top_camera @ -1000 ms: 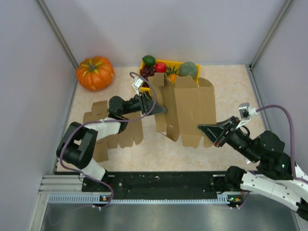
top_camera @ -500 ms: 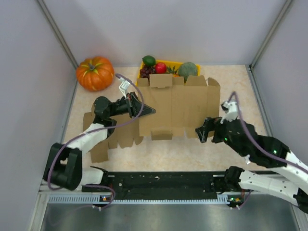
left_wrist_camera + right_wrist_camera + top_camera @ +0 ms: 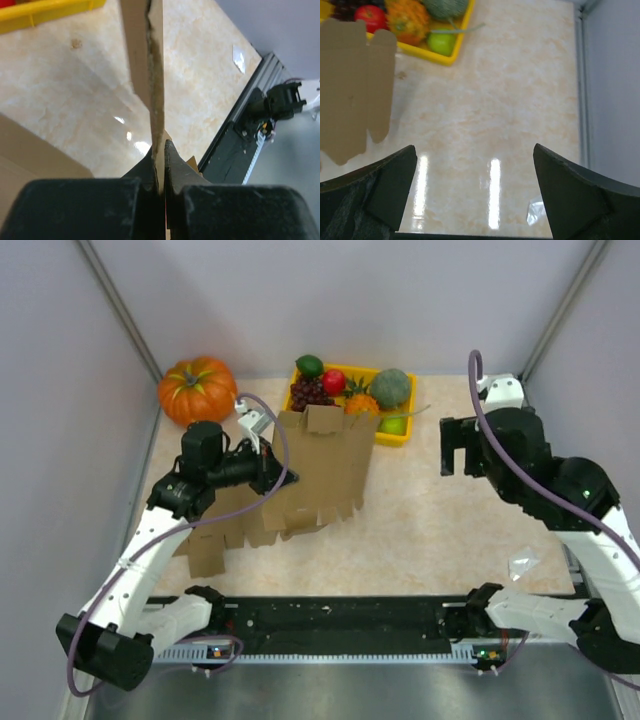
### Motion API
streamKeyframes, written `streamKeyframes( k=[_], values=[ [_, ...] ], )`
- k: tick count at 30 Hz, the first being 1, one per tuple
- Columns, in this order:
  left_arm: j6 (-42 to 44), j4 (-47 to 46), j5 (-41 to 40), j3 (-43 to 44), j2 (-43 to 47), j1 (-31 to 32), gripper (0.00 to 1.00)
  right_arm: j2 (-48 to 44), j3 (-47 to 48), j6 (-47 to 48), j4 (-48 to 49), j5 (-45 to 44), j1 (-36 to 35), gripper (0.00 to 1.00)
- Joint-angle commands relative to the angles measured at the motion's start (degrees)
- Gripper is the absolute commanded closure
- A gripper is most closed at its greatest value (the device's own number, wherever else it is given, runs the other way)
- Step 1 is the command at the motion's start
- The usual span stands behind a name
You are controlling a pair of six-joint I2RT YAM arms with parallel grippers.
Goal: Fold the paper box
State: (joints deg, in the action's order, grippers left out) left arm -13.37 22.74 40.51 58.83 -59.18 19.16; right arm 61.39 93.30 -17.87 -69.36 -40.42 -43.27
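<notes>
1. Above the beige marbled table (image 3: 440, 530), left of centre, the flat brown unfolded paper box (image 3: 325, 465) hangs lifted.
2. Left gripper (image 3: 280, 478) is pinched tight on the box's left edge, with the cardboard between its jaws.
3. Right gripper (image 3: 455, 445) stands raised at the right, jaws spread wide, holding nothing, well apart from the box.
4. Behind the box sits a yellow plastic fruit tray (image 3: 400, 435); a round orange pumpkin (image 3: 197, 390) stands far left.
5. Another flat brown cardboard blank (image 3: 205, 540) lies under the left arm.

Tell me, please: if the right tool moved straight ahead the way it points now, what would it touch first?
Probably the bare table. The open right tool points down at it, and the cardboard box lies off to one side, though depth is unclear.
</notes>
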Motion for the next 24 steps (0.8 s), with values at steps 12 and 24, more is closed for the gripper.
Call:
streamKeyframes(
  k=[12, 24],
  values=[
    [12.84, 18.21, 7.47, 6.65, 2.49, 4.31, 1.00, 24.03, 25.00, 25.69, 22.78, 73.20, 2.75, 0.18],
    [15.56, 18.92, 7.13, 7.18, 2.14, 7.30, 1.00, 30.20, 20.97, 21.74, 22.78, 89.55, 2.92, 0.49]
  ],
)
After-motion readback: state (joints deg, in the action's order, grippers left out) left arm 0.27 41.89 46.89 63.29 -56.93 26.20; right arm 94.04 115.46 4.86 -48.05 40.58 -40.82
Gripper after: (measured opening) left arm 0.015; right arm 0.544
